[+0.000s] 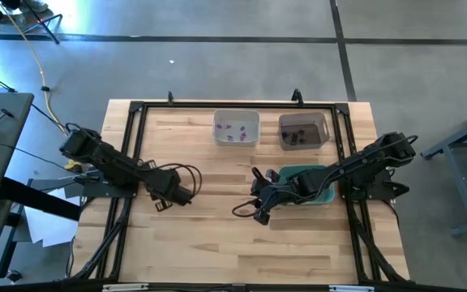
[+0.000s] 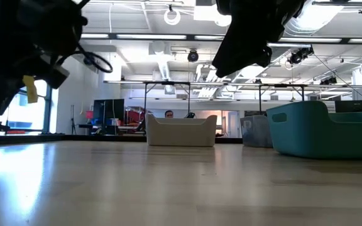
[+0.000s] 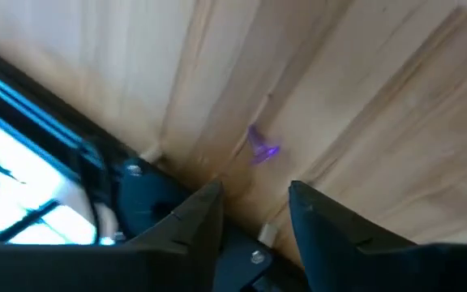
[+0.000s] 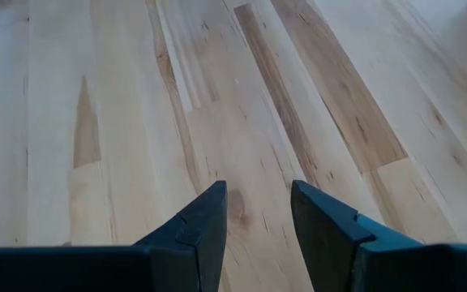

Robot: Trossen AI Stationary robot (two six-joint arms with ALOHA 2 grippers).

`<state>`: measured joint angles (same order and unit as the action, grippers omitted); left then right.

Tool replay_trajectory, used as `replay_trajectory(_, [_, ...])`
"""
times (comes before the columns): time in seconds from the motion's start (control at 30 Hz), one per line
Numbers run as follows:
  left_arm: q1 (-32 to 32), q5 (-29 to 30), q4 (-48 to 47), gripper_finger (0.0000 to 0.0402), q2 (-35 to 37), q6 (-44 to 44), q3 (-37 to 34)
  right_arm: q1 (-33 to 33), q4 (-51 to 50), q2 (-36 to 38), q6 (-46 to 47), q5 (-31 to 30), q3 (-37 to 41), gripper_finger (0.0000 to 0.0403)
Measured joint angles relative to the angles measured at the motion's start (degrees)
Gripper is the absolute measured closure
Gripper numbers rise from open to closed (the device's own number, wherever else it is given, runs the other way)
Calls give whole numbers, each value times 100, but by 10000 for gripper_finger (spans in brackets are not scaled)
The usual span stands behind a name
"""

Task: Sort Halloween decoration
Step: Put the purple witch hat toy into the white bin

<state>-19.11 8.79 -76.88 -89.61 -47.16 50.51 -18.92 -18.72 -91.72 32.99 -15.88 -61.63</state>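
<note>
Purple trinket (image 3: 263, 148) lies on table (image 3: 363, 97) ahead of parted left tool (image 3: 254, 203).

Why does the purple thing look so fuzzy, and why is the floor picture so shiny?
In the left wrist view the purple trinket is smeared by blur beyond the left claw. In the low view ceiling lights glare off the table, leaving the arms as dark shapes.

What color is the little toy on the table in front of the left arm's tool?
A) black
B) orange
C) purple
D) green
C: the left wrist view shows a small purple trinket lying on the wooden table just ahead of the left tool, whose fingers are apart and hold nothing.
</note>
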Motion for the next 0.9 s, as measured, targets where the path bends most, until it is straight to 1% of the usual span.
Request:
replay_trajectory(0.13, [1,-237,501,255,383,-389,-591,0,17,0,0,0,0,270])
replay_trajectory(0.3, [2,-242,1184,246,685,-734,-1089,2,17,0,13,0,0,270])
replay_trajectory(0.47, [2,-165,1288,245,716,-779,-1317,15,43,0,17,2,0,270])
replay_trajectory(0.77, [5,-233,1789,245,725,-777,-1643,15,168,0,17,2,0,270])
replay_trajectory(0.9, [107,-254,1924,245,738,-654,-1744,15,243,0,17,2,0,270])
